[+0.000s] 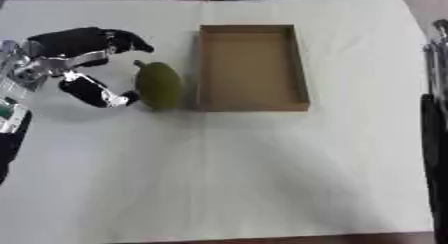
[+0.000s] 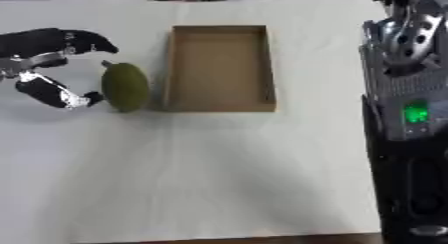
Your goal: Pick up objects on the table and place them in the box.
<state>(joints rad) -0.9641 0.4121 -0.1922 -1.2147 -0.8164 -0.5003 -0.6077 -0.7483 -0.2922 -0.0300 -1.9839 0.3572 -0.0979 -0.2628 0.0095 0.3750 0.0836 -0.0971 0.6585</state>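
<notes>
A green oval fruit with a short stem lies on the white table, just left of the open cardboard box. The box has nothing in it. My left hand is to the left of the fruit and open, its fingers arched above and its thumb below. The thumb tip is close to the fruit's lower left side; I cannot tell if it touches. My right hand shows at the right edge of the right eye view, away from the box.
The white cloth-covered table stretches wide in front of the box. My right forearm, with a green light on it, runs along the right edge. Dark things lie beyond the table's far edge.
</notes>
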